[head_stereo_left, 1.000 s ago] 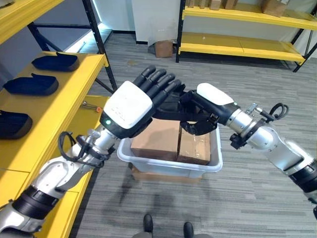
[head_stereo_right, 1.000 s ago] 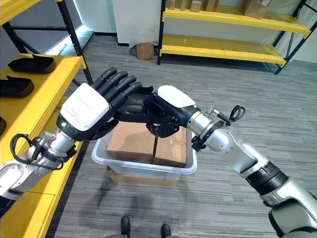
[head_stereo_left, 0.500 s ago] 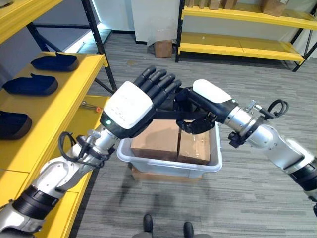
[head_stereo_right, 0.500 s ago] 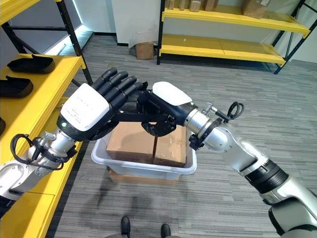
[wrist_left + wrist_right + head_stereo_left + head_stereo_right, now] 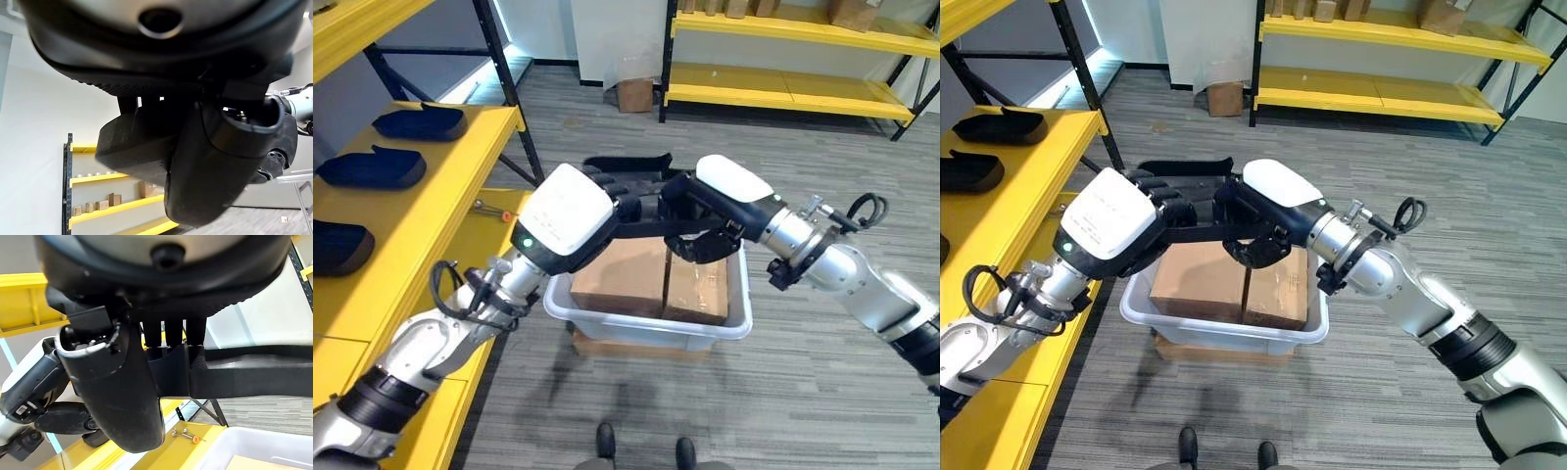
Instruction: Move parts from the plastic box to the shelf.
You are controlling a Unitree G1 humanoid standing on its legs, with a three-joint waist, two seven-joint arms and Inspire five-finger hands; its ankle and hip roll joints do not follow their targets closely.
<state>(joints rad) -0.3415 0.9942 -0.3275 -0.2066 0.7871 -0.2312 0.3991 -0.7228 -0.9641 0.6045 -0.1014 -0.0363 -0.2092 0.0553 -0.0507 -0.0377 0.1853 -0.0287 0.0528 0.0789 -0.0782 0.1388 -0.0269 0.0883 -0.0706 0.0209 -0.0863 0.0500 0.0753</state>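
above the plastic box, in the left eye view, a black part hangs in the air between the two hands: the left hand has its fingers curled round one end, and the right hand clasps the other end. cardboard boxes fill the plastic box below. on the yellow shelf to the left lie three more black parts. from the right eye view the part sits level across both hands. left wrist view: the thumb presses against the part. right wrist view: the fingers hook over the part, the thumb beneath it.
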